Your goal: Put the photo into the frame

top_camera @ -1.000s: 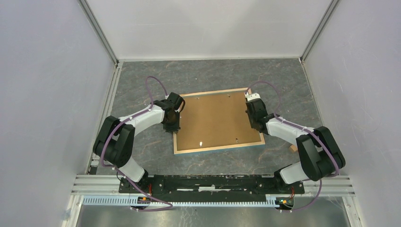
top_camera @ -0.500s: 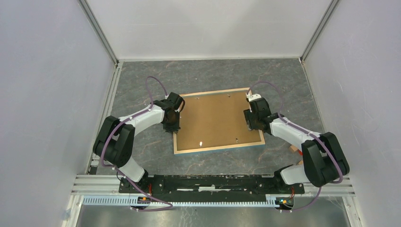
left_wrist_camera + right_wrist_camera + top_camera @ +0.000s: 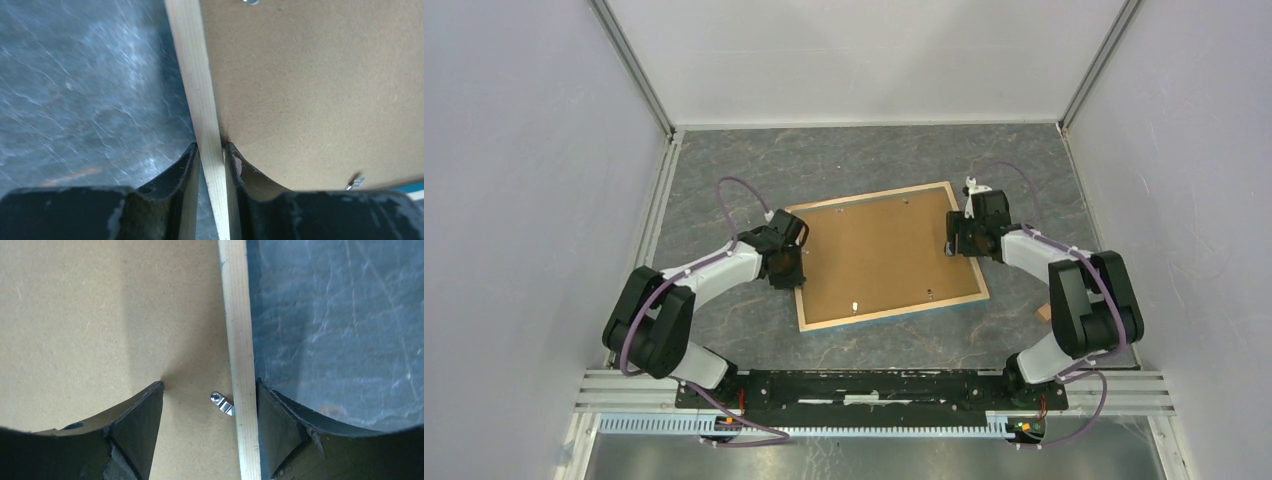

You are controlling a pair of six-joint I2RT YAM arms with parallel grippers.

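The frame [image 3: 196,85] is laid face down on the tabletop [image 3: 844,160] with the backing board [image 3: 874,250] seated in it; the photo is not seen. The frame's left rim is pinched by the closed left pincer [image 3: 211,150], while the right pincer [image 3: 209,385] is held wide open and empty astride a metal clip [image 3: 222,403]. Securing the back is judged to be in hand, so that clip must be nudged precisely.

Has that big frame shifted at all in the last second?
Yes. Relative to the far edge of the table, the frame turned slightly counterclockwise, its far-left corner swinging left.
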